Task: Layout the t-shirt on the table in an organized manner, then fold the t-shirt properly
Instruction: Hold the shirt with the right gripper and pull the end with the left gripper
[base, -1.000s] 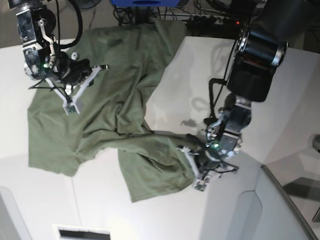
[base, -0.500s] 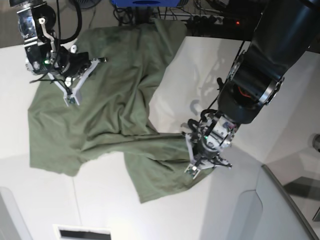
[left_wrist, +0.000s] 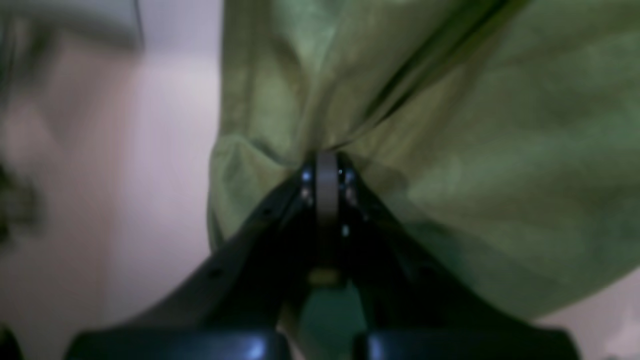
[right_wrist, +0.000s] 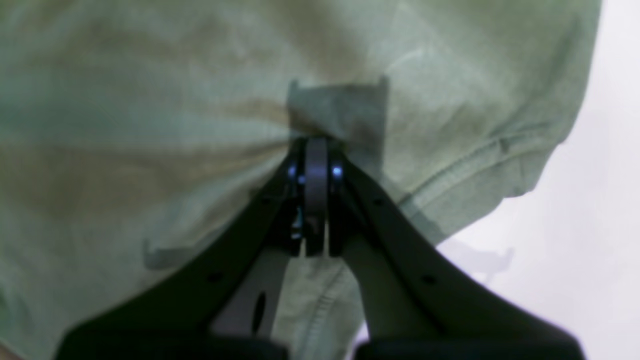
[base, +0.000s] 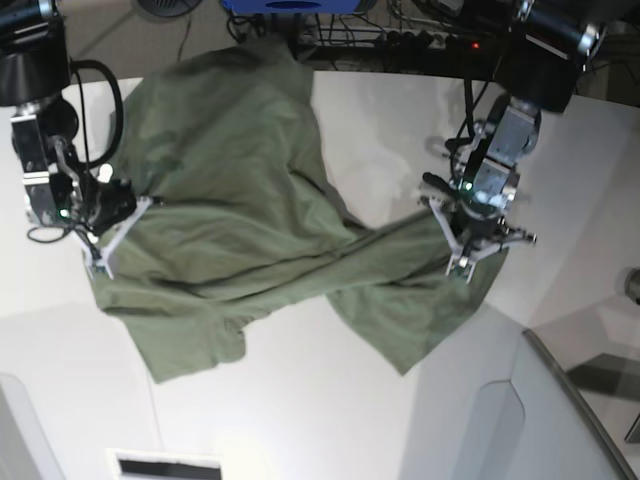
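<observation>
You're looking at a t-shirt (base: 250, 200) of soft, matt olive cloth, creased and rumpled, with a stitched hem that shows as a raised ridge in the right wrist view. Under it, the table (base: 300, 420) is smooth and white with a faint sheen and thin seam lines. The left gripper (base: 468, 262) and right gripper (base: 105, 262) have pale, hard-looking fingers; up close their frames read as dark, slightly glossy plastic with small shiny fasteners.

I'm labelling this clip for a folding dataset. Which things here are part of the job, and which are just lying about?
Part of the job:
- t-shirt
- table
- left gripper, shut on the shirt
- right gripper, shut on the shirt

Lying about:
- cables behind the table
- blue object at the far edge
</observation>
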